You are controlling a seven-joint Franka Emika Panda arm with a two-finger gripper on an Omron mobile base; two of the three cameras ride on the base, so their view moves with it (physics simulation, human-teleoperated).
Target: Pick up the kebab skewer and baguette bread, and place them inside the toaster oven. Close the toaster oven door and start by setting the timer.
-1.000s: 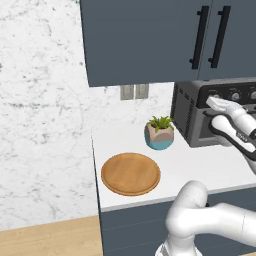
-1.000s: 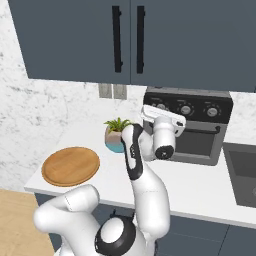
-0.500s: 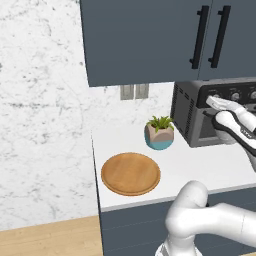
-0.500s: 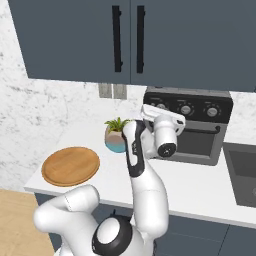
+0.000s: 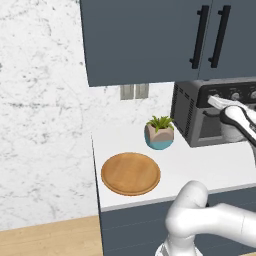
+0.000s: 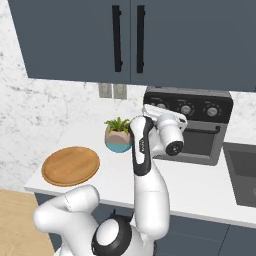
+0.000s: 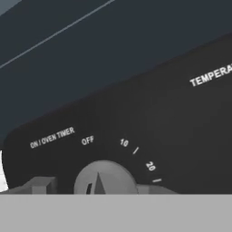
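Note:
The toaster oven stands at the back of the counter, with its door up against the front. My gripper is raised to the black control strip. Its fingertips flank the round ON/OVEN TIMER knob. The knob's pointer aims between OFF and 10. The right fingertip seems to touch the knob, while a small gap shows on the left, so the grip is unclear. The kebab skewer and the baguette bread are hidden.
A round wooden board lies bare near the counter's front left. A potted plant stands just left of the oven. A sink lies to the right. Blue-grey wall cabinets hang above.
My hand has shifted slightly at the control strip by the timer knob. Board, plant and oven have not moved.

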